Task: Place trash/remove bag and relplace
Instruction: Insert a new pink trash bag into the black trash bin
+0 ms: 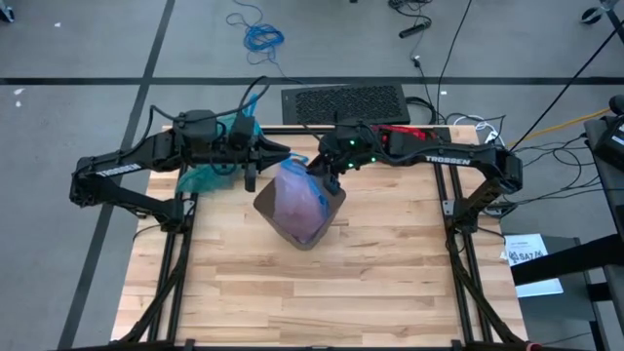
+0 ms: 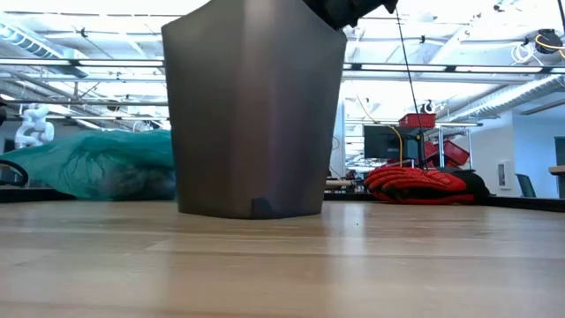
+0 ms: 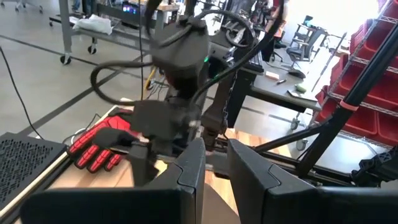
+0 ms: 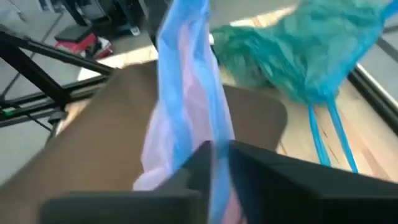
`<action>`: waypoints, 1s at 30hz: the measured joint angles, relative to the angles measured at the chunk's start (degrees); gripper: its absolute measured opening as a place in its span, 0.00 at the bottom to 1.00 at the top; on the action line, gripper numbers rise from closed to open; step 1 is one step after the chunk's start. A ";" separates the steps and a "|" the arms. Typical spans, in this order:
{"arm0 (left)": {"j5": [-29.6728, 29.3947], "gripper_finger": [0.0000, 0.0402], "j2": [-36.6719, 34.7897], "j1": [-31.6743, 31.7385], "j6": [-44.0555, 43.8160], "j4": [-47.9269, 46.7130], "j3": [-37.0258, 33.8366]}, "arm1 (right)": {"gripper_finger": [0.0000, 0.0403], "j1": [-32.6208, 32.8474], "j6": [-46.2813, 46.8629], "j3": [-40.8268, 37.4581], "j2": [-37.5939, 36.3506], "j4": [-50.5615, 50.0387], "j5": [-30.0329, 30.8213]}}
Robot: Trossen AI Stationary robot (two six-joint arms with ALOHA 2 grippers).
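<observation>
A dark grey bin (image 1: 310, 237) (image 2: 252, 115) stands upright mid-table. A pale pink-lilac bag with a blue edge (image 1: 302, 195) (image 4: 180, 118) sits bunched in its mouth. My right gripper (image 1: 328, 181) (image 4: 219, 155) is over the bin's far-right rim, shut on that bag. The teal bag (image 1: 207, 178) (image 2: 88, 163) (image 4: 298, 50) lies crumpled on the table left of the bin, blue drawstrings (image 4: 320, 134) trailing. My left gripper (image 1: 286, 152) (image 3: 216, 168) hovers by the bin's far-left side, fingers close together with nothing seen between them. No loose trash shows. My right gripper pinches the pink-lilac bag's bunched blue-edged top (image 4: 214, 134) between its two fingers, slanting down from the table's far right. The bag's lower part (image 1: 304, 219) stays in the bin. How many layers are in the pinch cannot be told.
A red-and-black glove (image 1: 405, 132) (image 3: 99, 146) (image 2: 419, 185) lies near the far edge behind the right arm. A black perforated panel (image 1: 343, 100) sits just beyond the far edge. The near half of the wooden table (image 1: 322, 302) holds nothing.
</observation>
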 joint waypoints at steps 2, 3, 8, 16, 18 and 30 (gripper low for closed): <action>0.00 0.16 0.00 0.00 0.01 -0.04 0.00 | 0.05 0.32 0.04 0.04 -0.11 1.51 -0.05; 0.01 0.16 0.00 0.00 0.01 -0.04 0.00 | 0.03 0.36 0.44 0.04 -0.22 1.88 0.18; 0.00 0.16 0.00 0.00 0.05 -0.04 0.00 | 0.00 0.48 3.67 0.04 -1.05 1.91 3.26; 0.37 0.16 -0.02 0.00 1.66 -0.10 0.01 | 0.00 0.91 7.27 0.04 -3.37 1.78 8.01; 0.35 0.14 -0.02 0.00 2.28 -1.36 0.66 | 0.00 0.91 9.61 0.07 -3.79 2.28 9.38; -2.45 0.00 4.00 0.00 10.69 -13.53 10.92 | 0.00 2.71 15.88 0.04 -4.23 2.76 15.29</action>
